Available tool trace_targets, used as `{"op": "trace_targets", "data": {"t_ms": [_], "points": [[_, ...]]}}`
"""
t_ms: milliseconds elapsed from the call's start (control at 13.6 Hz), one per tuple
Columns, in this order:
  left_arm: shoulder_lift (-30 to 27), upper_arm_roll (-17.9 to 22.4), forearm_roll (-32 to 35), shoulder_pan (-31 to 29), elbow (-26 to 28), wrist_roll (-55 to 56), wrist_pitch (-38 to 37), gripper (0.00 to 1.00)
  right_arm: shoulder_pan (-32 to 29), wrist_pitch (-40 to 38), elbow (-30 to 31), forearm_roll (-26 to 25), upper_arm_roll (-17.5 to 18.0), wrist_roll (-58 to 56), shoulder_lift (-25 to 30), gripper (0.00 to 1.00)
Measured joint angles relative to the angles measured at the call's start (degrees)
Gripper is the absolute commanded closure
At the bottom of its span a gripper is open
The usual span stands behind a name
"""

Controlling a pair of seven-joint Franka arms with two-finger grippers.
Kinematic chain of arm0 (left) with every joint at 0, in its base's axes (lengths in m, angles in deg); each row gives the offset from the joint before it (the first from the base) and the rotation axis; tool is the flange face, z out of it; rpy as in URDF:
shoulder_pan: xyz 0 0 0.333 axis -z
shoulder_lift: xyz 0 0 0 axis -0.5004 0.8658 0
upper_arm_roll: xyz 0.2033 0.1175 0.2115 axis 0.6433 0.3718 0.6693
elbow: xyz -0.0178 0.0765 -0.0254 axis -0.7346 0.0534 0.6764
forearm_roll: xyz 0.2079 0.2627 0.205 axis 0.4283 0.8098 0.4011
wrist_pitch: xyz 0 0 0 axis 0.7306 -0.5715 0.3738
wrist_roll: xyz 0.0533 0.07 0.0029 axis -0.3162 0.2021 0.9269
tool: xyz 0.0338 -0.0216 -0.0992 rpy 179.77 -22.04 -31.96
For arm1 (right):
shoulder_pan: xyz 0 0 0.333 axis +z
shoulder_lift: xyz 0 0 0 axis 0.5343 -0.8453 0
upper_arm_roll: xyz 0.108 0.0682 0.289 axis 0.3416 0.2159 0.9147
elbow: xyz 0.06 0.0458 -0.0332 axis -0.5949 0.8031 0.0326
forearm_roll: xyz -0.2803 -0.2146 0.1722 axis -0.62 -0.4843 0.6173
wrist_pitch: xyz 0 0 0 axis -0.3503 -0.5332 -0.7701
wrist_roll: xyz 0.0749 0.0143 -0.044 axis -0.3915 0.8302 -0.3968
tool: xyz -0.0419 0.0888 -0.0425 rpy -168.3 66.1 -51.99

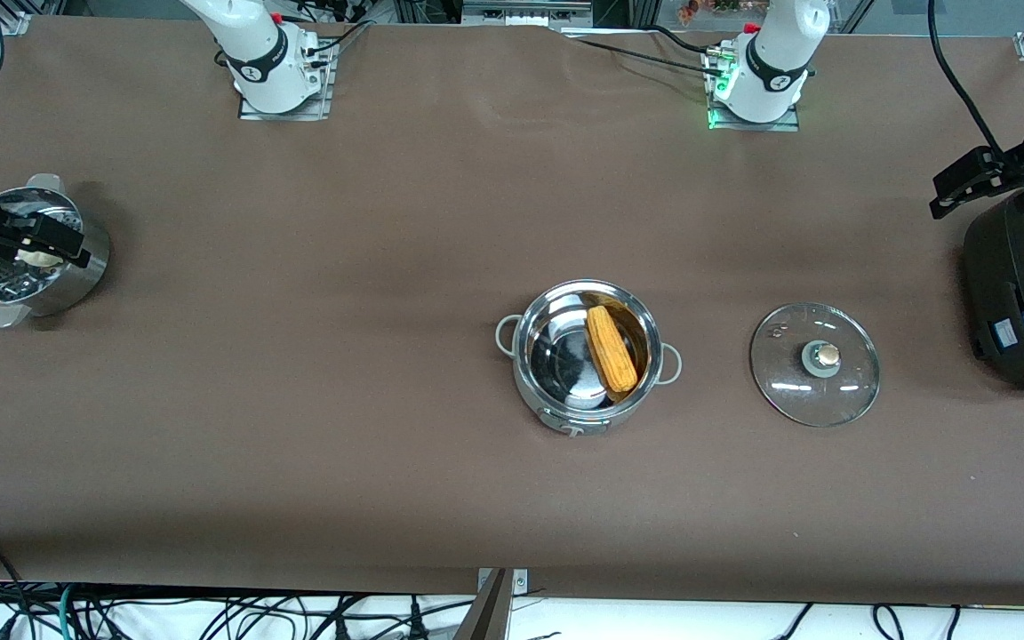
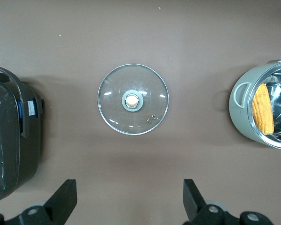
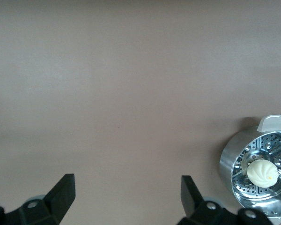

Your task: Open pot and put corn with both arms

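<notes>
The steel pot (image 1: 565, 416) stands open at mid-table with the yellow-orange corn (image 1: 612, 348) lying inside it, leaning against the wall. The left wrist view shows the pot (image 2: 241, 112) and the corn (image 2: 262, 108) too. The glass lid (image 1: 815, 364) lies flat on the table beside the pot, toward the left arm's end, knob up; it also shows in the left wrist view (image 2: 133, 99). My left gripper (image 1: 943, 200) is open and empty, up over the black cooker's edge (image 2: 129, 187). My right gripper (image 1: 76, 244) is open and empty, over the steamer (image 3: 127, 183).
A perforated steel steamer (image 1: 90, 271) with a white bun (image 3: 262, 172) in it stands at the right arm's end. A big black cooker (image 1: 1023, 302) stands at the left arm's end, also in the left wrist view (image 2: 9, 140). Brown cloth covers the table.
</notes>
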Motion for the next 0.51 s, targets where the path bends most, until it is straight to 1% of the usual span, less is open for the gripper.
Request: {"op": "trace_targets", "data": {"t_ms": [515], "points": [[0.0, 0.0, 0.0, 0.0, 0.0, 0.0, -0.1, 0.0, 0.2, 0.4, -0.4, 0.0, 0.0, -0.3, -0.8, 0.0]]}}
